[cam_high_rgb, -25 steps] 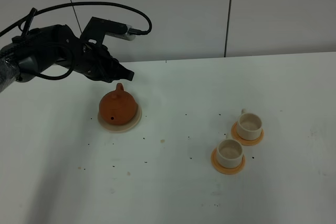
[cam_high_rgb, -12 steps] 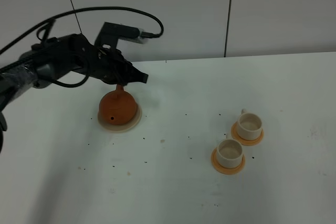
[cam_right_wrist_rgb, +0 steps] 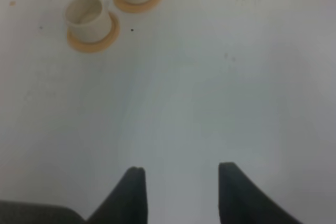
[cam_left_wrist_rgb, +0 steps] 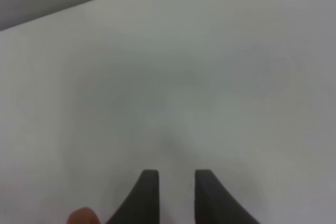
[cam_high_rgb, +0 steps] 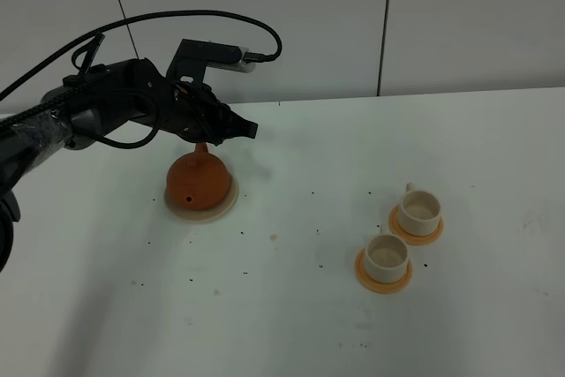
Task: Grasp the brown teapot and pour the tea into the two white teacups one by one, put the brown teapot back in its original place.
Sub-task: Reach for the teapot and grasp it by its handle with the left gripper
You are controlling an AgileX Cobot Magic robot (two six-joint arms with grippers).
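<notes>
Toward 10 o'clock on the white table (cam_high_rgb: 291, 315), the left gripper (cam_high_rgb: 250, 131) hung near the brown teapot (cam_high_rgb: 198, 183), its tips at the pot's 1 o'clock. Its jaws stood partly apart with only bare tabletop between them, so it held nothing. The teapot sat upright on its cream saucer (cam_high_rgb: 226, 207), handle at 12 o'clock. Around 4 o'clock, well apart from the pot, the two white teacups (cam_high_rgb: 418, 210) stood on orange coasters (cam_high_rgb: 383, 281), one at the other's 7 o'clock and near it. From its wrist camera, the right gripper (cam_right_wrist_rgb: 182, 168) was partly open over bare table, gripping nothing.
</notes>
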